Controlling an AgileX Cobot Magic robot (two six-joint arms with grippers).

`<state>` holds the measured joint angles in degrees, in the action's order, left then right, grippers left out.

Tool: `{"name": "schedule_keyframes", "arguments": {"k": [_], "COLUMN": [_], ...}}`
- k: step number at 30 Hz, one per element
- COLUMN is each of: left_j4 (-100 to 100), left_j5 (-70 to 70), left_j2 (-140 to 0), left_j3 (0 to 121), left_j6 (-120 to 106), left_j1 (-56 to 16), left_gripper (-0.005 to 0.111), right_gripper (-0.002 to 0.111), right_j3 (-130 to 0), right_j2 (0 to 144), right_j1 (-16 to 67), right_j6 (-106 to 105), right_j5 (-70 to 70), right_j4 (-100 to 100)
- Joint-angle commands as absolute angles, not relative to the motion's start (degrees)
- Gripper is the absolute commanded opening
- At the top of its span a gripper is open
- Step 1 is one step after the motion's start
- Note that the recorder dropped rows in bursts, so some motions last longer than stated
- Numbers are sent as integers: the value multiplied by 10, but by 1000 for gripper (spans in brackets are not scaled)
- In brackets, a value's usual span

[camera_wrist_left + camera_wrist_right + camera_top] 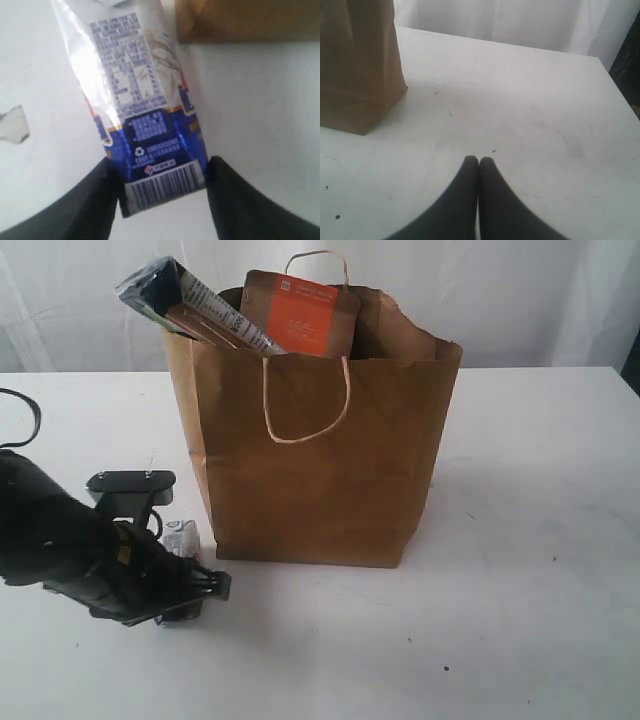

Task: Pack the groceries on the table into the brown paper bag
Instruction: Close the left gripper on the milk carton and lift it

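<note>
Carton [145, 125] on table [260, 100] betw jaws of L gripper [161, 162], can't tell if clamped; R gripper [479, 161] clenched

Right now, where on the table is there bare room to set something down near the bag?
Bare: the table right of the brown paper bag, including the stretch ahead of the right gripper, and the strip in front of the bag. Crowded: the bag's front-left corner, where the left gripper straddles the small blue-white carton.
</note>
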<state>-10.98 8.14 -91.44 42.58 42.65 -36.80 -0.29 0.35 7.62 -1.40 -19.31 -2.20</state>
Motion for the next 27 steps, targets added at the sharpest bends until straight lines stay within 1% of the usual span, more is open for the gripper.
{"name": "schedule_keyframes", "arguments": {"k": [1, 8, 10, 12, 13, 14, 16, 21, 23, 27], "left_j4": [-111, -111, -111, -111, -111, -105, -105, -117, -132, -142], "left_j5": [118, 138, 139, 140, 140, 140, 140, 123, 121, 117], "left_j2": [-865, -813, -805, -799, -796, -789, -774, -766, -783, -824], "left_j3": [371, 319, 314, 314, 314, 314, 314, 329, 357, 373], "left_j6": [422, 422, 422, 422, 422, 424, 429, 433, 433, 433], "left_j1": [-366, -366, -366, -366, -366, -366, -366, -365, -342, -309], "left_gripper": [25, 25, 29, 38, 45, 62, 77, 77, 77, 77], "right_gripper": [0, 0, 0, 0, 0, 0, 0, 0, 0, 0], "right_j3": [0, 0, 0, 0, 0, 0, 0, 0, 0, 0], "right_j2": [0, 0, 0, 0, 0, 0, 0, 0, 0, 0], "right_j1": [74, 74, 74, 74, 74, 74, 74, 74, 74, 74], "right_j6": [-13, -13, -13, -13, -13, -13, -13, -13, -13, -13], "right_j5": [-192, -192, -192, -192, -192, -192, -192, -192, -192, -192], "right_j4": [-22, -22, -22, -22, -22, -22, -22, -22, -22, -22]}}
